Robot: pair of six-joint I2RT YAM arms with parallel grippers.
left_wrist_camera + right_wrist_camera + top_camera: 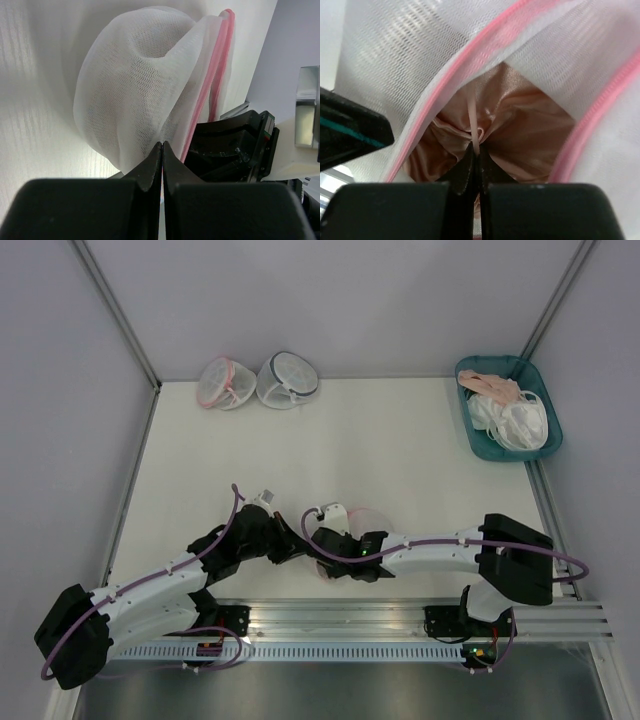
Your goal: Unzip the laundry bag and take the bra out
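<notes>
While both arms fold inward over the near edge of the table, their wrists meet at its middle. The left arm stretches from its base up and to the right. The right arm bends at a raised elbow and runs its forearm leftward.

The laundry bag sits between the two wrists, close to the near edge. The left gripper has its fingers pressed together, pinching a fold of the bag's white mesh. The black body of the right arm sits just beside the bag's pink zipper rim.

In the right wrist view the zipper rim gapes apart. The right gripper reaches into the opening, clamped on a thin strap of the bra. The bra lies crumpled inside the bag.

Along the far edge, towards the left, sit a pink-trimmed mesh pouch and a dark-trimmed mesh pouch, touching each other. A teal tray in the far right corner holds white and pink garments. All of these are well apart from the arms.
</notes>
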